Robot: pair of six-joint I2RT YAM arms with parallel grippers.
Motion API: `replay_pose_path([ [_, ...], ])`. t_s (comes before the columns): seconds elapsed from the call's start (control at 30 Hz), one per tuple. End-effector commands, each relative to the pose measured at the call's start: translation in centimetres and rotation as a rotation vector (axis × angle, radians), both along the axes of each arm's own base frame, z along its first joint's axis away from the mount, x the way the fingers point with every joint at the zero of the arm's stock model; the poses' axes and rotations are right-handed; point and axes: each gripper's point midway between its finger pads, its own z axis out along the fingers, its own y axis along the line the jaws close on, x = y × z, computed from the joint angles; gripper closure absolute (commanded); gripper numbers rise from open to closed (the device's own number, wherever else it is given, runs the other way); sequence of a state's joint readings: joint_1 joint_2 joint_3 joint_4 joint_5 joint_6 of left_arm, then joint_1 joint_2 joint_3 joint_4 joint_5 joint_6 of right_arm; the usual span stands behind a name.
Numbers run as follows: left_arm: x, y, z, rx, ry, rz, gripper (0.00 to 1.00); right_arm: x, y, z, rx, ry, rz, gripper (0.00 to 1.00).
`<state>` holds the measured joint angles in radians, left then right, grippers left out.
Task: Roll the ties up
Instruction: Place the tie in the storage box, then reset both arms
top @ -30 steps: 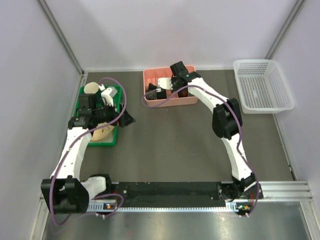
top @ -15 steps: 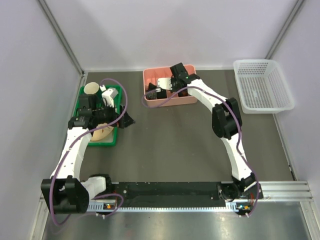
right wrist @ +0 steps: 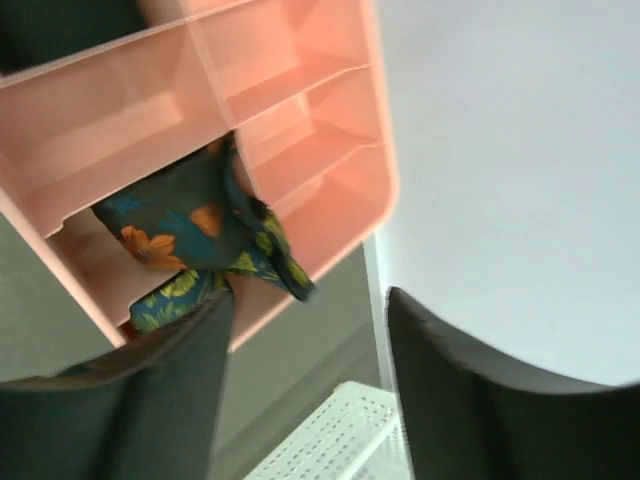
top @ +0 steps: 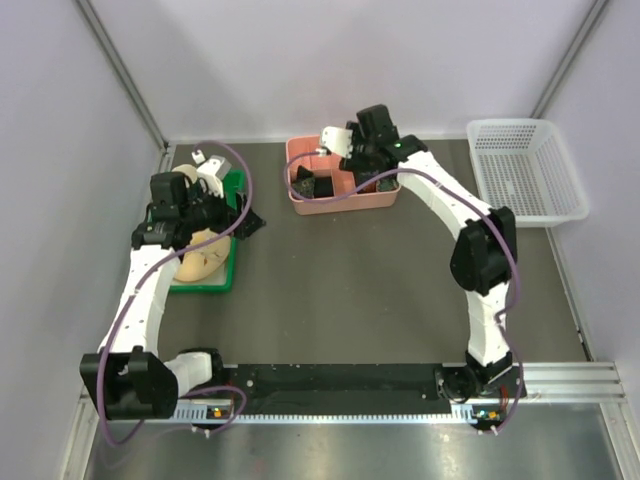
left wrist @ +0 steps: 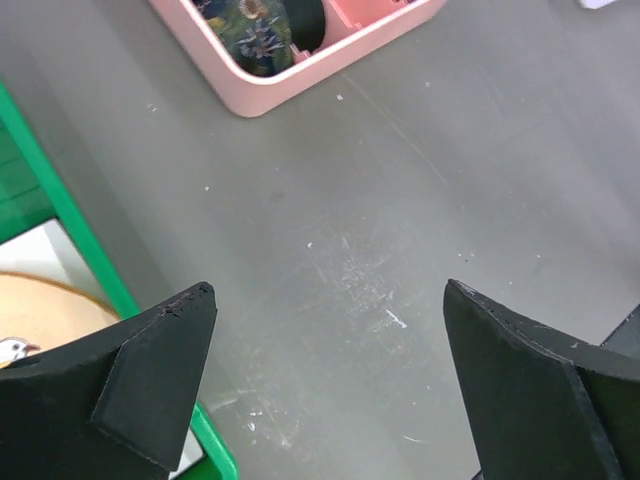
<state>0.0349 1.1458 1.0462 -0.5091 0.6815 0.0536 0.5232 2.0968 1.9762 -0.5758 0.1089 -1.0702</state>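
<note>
A rolled tie [right wrist: 195,238], dark with orange flowers and green leaves, lies in an end compartment of the pink divided tray [right wrist: 300,120], one end hanging over the rim. My right gripper [right wrist: 310,300] hovers just above it, open, with nothing between its fingers. In the top view the right gripper [top: 362,160] hangs over the pink tray [top: 342,205]. Another patterned tie [left wrist: 250,25] shows in the tray's near corner in the left wrist view. My left gripper [left wrist: 330,290] is wide open over bare table, beside the green tray [top: 205,278].
A white perforated basket [top: 525,170] stands at the back right. The green tray [left wrist: 75,225] holds a beige wooden piece [top: 200,255]. Purple cables loop from both arms. Walls close in the back and both sides.
My right gripper has opened and let go of the tie in the pink tray, then risen. The left arm has drawn back a little towards the rear.
</note>
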Motion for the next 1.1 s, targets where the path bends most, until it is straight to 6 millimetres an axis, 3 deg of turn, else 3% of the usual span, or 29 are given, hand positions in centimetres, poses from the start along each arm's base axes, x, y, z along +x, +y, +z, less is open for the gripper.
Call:
replay_pose_path([
  [0.0,2.9,1.0,2.7,0.012,-0.065,0.074,0.01,-2.8,-0.4,10.3,0.229,-0.110,-0.030,0.31],
  [0.1,3.5,0.9,2.6,0.016,0.011,0.048,0.01,-4.4,-1.5,14.3,0.375,-0.138,-0.097,0.10],
  [0.17,4.3,1.0,2.6,0.023,0.028,0.051,0.01,-5.3,-2.2,15.5,0.485,-0.126,-0.164,0.01],
  [0.2,4.6,1.1,2.8,0.038,0.016,0.046,0.01,-6.4,-3.0,17.6,0.541,-0.152,-0.179,0.01],
  [0.3,5.4,1.3,3.6,0.088,-0.016,0.006,0.01,-8.4,-5.0,18.9,0.659,-0.111,-0.268,0.01],
  [0.4,6.8,1.5,3.6,0.138,-0.022,0.013,0.01,-10.0,-7.1,18.5,0.741,-0.035,-0.369,0.01],
  [0.47,7.8,1.9,3.0,0.169,-0.003,0.047,0.01,-11.5,-9.6,16.6,0.773,0.049,-0.489,0.01],
  [0.5,7.8,0.3,2.7,0.179,-0.001,0.022,0.01,-12.3,-10.2,15.7,0.786,0.096,-0.512,0.01],
  [0.53,8.0,-0.3,1.9,0.200,0.011,0.020,0.01,-13.7,-10.9,13.6,0.814,0.175,-0.568,0.01],
  [0.57,8.1,-0.8,1.0,0.224,0.026,0.020,0.01,-14.0,-12.9,12.7,0.842,0.194,-0.633,0.01],
  [0.6,8.4,-1.8,0.4,0.270,0.016,0.039,0.01,-14.5,-13.8,11.4,0.861,0.227,-0.669,0.01],
  [0.63,8.2,-2.3,-1.3,0.294,0.046,0.045,0.01,-15.8,-14.2,7.8,0.874,0.324,-0.731,0.01],
  [0.67,8.2,-2.9,-2.1,0.310,0.059,0.051,0.01,-16.4,-16.3,7.5,0.911,0.311,-0.784,0.01],
  [0.7,8.3,-3.8,-3.2,0.333,0.075,0.080,0.01,-17.6,-17.0,4.0,0.894,0.386,-0.840,0.01],
  [0.77,7.6,-4.6,-5.4,0.338,0.132,0.078,0.01,-19.3,-17.6,2.4,0.933,0.432,-0.866,0.01],
  [0.8,7.4,-5.2,-6.4,0.340,0.156,0.065,0.01,-20.6,-18.0,-0.3,0.913,0.479,-0.904,0.01],
  [0.87,7.2,-5.5,-8.0,0.325,0.192,0.063,0.01,-21.5,-18.0,-1.5,0.921,0.471,-0.885,0.01],
  [0.9,7.1,-5.6,-9.0,0.331,0.218,0.060,0.01,-22.7,-17.7,-3.8,0.908,0.517,-0.897,0.01],
  [1.07,6.4,-5.3,-11.4,0.360,0.297,0.053,0.01,-23.5,-16.5,-6.2,0.946,0.584,-0.862,0.01],
])
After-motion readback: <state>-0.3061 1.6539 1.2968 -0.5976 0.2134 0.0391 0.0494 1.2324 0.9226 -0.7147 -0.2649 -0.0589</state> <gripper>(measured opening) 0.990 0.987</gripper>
